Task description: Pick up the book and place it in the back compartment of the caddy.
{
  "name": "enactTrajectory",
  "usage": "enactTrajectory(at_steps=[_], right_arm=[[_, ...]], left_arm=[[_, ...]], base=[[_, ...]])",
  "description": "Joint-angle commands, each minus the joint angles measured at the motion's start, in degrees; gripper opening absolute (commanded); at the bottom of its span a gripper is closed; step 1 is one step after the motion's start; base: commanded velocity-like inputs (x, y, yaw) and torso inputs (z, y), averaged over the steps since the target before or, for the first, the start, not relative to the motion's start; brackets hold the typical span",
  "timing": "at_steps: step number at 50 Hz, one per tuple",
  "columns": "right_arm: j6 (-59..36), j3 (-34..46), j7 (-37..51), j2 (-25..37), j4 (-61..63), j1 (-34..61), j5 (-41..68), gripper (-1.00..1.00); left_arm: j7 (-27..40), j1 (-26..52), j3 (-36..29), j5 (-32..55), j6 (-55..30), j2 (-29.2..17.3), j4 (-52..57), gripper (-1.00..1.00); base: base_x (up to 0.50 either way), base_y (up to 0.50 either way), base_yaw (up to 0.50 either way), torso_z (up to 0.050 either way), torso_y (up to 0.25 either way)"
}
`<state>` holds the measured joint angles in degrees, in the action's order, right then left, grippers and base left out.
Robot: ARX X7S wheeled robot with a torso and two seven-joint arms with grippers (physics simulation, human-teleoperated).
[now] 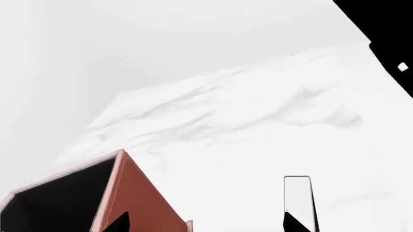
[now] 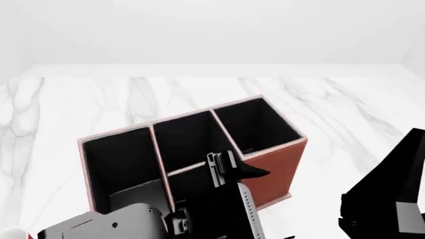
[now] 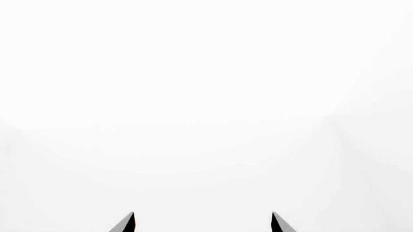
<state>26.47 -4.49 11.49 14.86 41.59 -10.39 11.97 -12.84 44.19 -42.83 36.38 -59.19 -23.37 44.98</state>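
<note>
One left arm (image 2: 133,224) over one caddy (image 2: 272,172), four compartments visible.

Stock on hand, as I count it:

- Table (image 2: 345,109), white marble: one.
- Caddy (image 2: 275,169), red-brown outside and black inside: one.
- Compartments in it: four. Three stand open in a row along the far side, and my left arm (image 2: 106,226) partly covers the fourth.
- Mug (image 2: 12,234): one, only a red sliver at the head view's edge.
- Arms of mine: two, counting the right arm (image 2: 385,204).
- Claws: two, my left gripper (image 1: 206,223) and my right gripper (image 3: 202,222).
- Fingertips (image 1: 119,223) showing: two on each.
</note>
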Motion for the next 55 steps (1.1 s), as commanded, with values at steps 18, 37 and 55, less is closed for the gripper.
enactTrajectory(at_steps=[18,37,55], right_arm=[[0.09,-0.26,-0.48,-0.21,-0.31,0.09,-0.85,1.00],[0.32,0.41,-0.13,0.24,-0.43,-0.07,-0.90,1.00],[0.84,0.92,0.16,0.60,-0.85,-0.18,-0.93,1.00]], left_arm=[[-8.75,6.68,-0.57,1.07,1.96,3.19,-9.69,1.00],[-7.13,4.83,-2.49,0.96,3.31,6.98,-11.35,1.00],[-4.55,1.99,-0.06,4.98,2.85,10.99,-12.62,1.00]], base=[[0.00,0.00,0.00,0.000,0.000],[0.00,0.00,0.00,0.000,0.000],[0.00,0.00,0.00,0.000,0.000]])
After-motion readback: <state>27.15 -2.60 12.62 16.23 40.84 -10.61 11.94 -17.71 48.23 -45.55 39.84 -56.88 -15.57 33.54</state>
